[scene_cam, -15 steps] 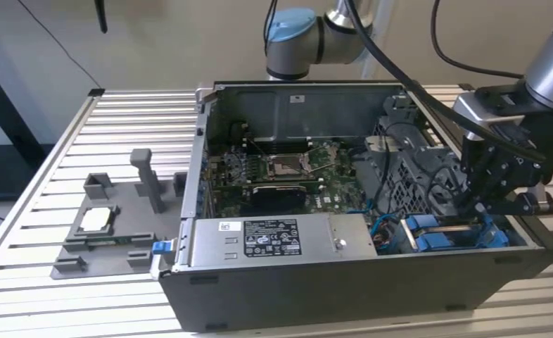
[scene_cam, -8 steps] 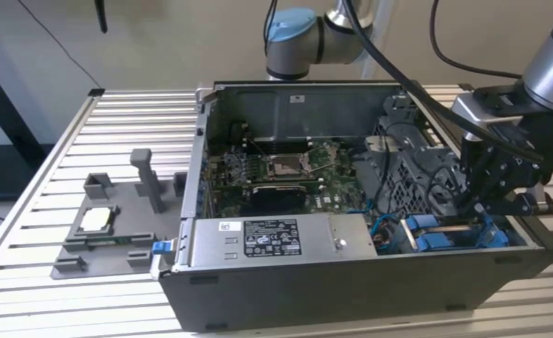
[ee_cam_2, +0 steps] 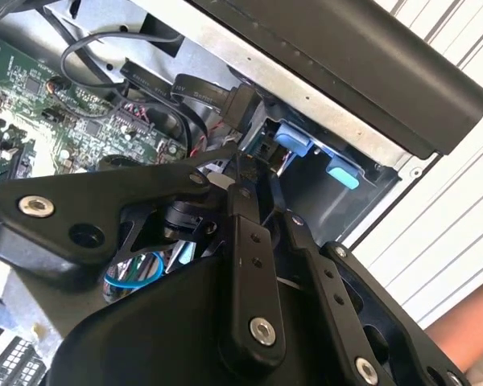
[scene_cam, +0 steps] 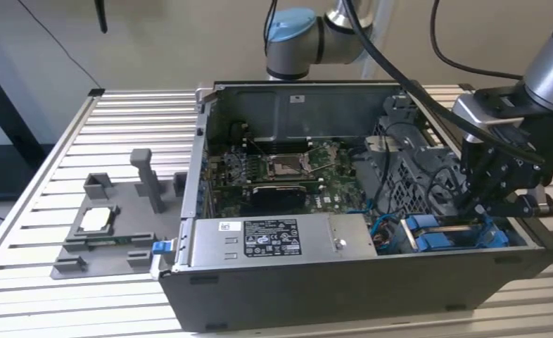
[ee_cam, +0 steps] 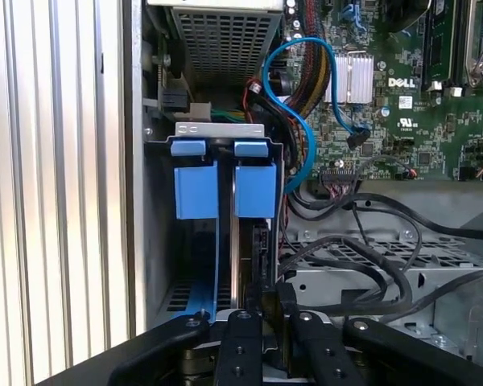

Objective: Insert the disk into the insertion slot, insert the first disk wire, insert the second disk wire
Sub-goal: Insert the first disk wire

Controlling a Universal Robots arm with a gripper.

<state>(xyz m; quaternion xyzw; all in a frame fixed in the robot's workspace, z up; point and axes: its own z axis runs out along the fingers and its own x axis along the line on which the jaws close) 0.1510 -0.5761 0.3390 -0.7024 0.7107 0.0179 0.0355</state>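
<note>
You worked on a table (scene_cam: pixel 32 211) of pale ribbed metal slats under soft, even light. Behind it stood a plain cream wall (scene_cam: pixel 164 42), with a thin dark cable (scene_cam: pixel 51 39) slanting across it and a black post (scene_cam: pixel 0 98) leaning at the exterior view's left.

A black label (scene_cam: pixel 271 238) with dense white print sits on the silver power-supply box (scene_cam: pixel 347 243); its lines seem too small to make out. White lettering marks the green motherboard (ee_cam: pixel 394 104) beside a finned heatsink (ee_cam: pixel 352 78).
</note>
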